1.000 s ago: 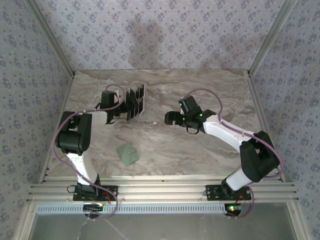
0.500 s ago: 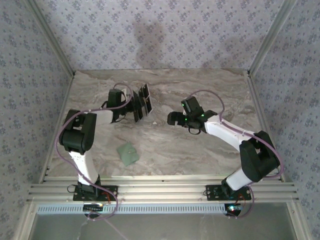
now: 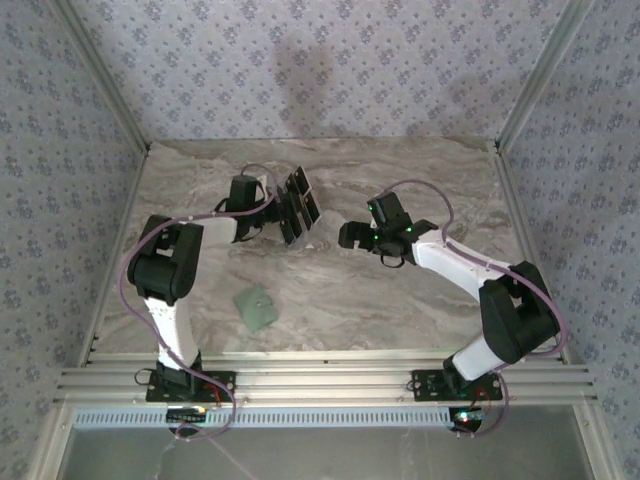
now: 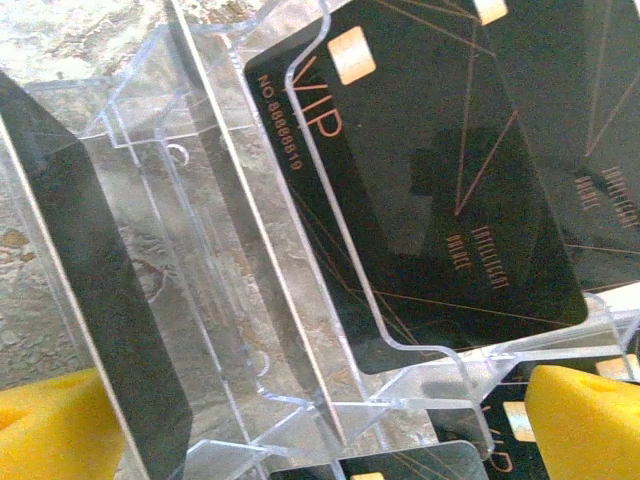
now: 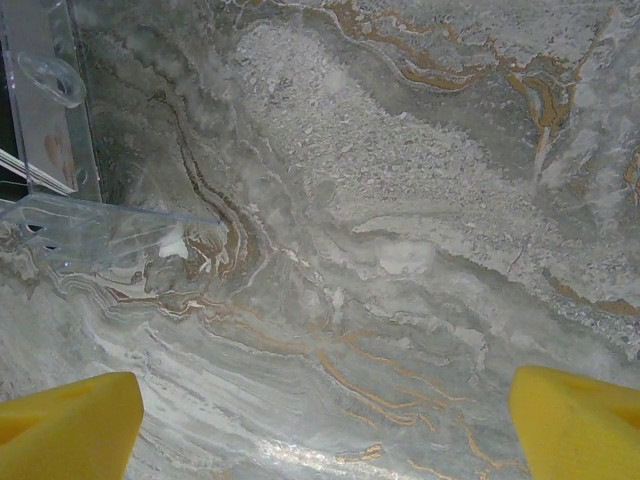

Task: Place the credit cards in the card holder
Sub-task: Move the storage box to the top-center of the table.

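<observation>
1. Since the earlier frame the left arm has swung rightward across the worktop [image 3: 400,300]. Its left end effector [image 3: 270,210] and the clear acrylic stand [image 3: 300,208] have gone with it, towards the middle. The right arm has barely shifted.
2. The stand now sits between the two arms, close to the right end effector [image 3: 350,235]. That one hangs spread over bare marble, with a corner of the stand at the edge of its wrist view.
3. The left end effector is spread wide with the stand between its yellow pads [image 4: 590,420]. Whether they press on it I cannot tell.
4. A flat green item lies alone near the left arm's base, well apart from both end effectors.
5. The credit cards [image 4: 430,170] are in the stand's pockets.
6. Judged from this, cards are already loaded: they are slotted into the stand, which is the card holder.
</observation>
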Controlling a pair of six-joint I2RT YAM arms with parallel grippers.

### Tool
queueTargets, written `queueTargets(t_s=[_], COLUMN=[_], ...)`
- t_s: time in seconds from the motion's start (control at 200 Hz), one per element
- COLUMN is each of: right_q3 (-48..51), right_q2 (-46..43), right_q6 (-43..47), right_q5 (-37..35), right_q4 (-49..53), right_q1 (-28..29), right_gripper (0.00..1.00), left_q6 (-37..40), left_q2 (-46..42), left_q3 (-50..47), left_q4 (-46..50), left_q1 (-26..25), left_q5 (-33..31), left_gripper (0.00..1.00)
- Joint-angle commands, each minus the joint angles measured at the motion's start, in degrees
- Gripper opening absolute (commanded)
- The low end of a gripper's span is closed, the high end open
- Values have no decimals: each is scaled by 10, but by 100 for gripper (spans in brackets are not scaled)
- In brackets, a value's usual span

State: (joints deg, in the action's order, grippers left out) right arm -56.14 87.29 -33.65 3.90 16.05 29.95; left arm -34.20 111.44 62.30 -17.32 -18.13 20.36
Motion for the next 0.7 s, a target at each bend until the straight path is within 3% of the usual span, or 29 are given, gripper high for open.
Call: queueTargets(t_s=[0.0, 0.39, 0.695], right_q3=[-14, -31, -98], right_q2=[-4, 9, 57], right_q6=[0, 1, 11], right_q5=[8, 20, 45], right_q4=[0, -2, -5], right_q1=[-3, -2, -2], right_gripper=[96, 96, 96], left_q6=[-7, -18, -60], left_q2=[-28, -79, -40], left_q3=[-9, -22, 56], left_q4=[23, 15, 29], left_q1=[-2, 4, 67], left_q5=[-32, -50, -25], left_gripper=[100, 100, 100])
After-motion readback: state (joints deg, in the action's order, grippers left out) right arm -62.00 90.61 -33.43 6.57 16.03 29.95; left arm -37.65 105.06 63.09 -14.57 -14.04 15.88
